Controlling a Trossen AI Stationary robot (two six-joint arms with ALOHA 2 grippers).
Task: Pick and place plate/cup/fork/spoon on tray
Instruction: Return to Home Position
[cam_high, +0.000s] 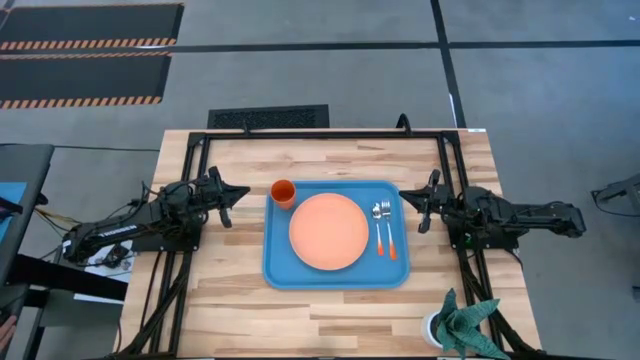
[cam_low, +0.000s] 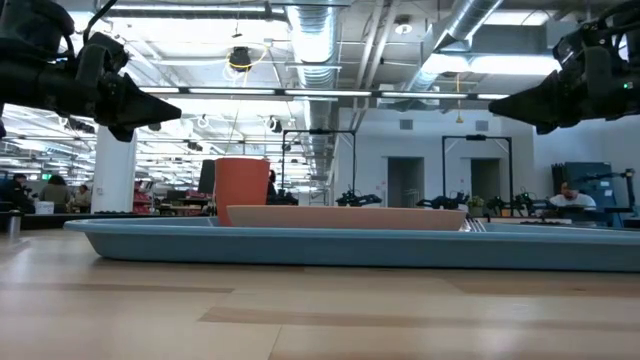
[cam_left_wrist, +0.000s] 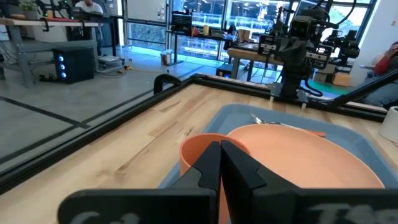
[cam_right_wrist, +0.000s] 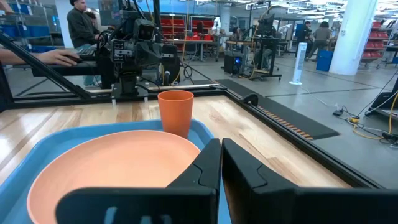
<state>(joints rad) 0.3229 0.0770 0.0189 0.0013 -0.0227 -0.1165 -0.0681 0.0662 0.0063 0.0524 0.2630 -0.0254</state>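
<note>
The large round salmon-orange plate (cam_high: 329, 231) is seated mid-frame on the blue plastic rectangular tray (cam_high: 275, 275). The left gripper (cam_high: 240, 193) and right gripper (cam_high: 404, 196) are held raised at the tray's left and right, fingers pressed together.

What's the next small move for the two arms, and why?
Likely pull both arms back to home: plate, cup and utensils all sit on the tray, while the left gripper and right gripper hang shut and empty off either side of it.
</note>
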